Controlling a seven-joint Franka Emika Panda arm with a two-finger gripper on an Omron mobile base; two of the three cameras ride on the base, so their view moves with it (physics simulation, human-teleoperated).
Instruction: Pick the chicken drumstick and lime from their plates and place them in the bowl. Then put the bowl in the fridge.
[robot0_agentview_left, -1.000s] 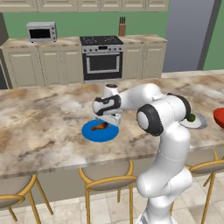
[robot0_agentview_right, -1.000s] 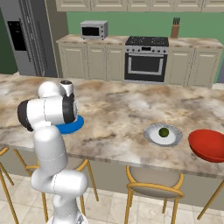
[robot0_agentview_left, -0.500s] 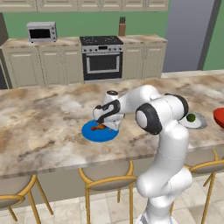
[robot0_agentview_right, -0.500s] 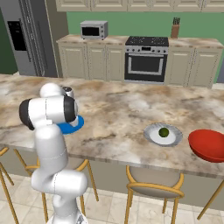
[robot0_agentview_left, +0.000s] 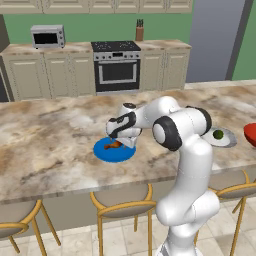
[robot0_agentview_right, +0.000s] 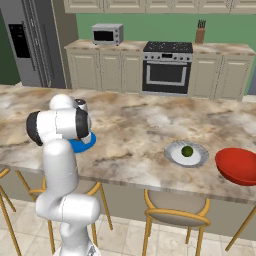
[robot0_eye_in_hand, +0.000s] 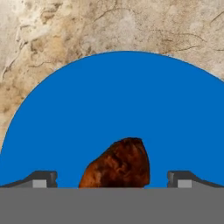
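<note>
Nothing has reached the glossy, shallow bright-red bowl (robot0_agentview_right: 239, 165) yet, so both pickups, both placements and the trip to the tall grey two-door fridge (robot0_agentview_right: 27, 45) remain. The small brown-orange chicken drumstick (robot0_eye_in_hand: 117, 164) lies on the flat round bright-blue plate (robot0_agentview_left: 115, 152) on the marbled stone counter (robot0_agentview_right: 135, 125). The small round dark-green lime (robot0_agentview_right: 187, 151) sits on its pale grey plate (robot0_agentview_right: 174, 155), just beside the bowl. The white arm is folded low over the blue plate, hand pointing down, and its fingers (robot0_eye_in_hand: 43, 179) stand spread wide to either side of the drumstick, not yet closed on it.
</note>
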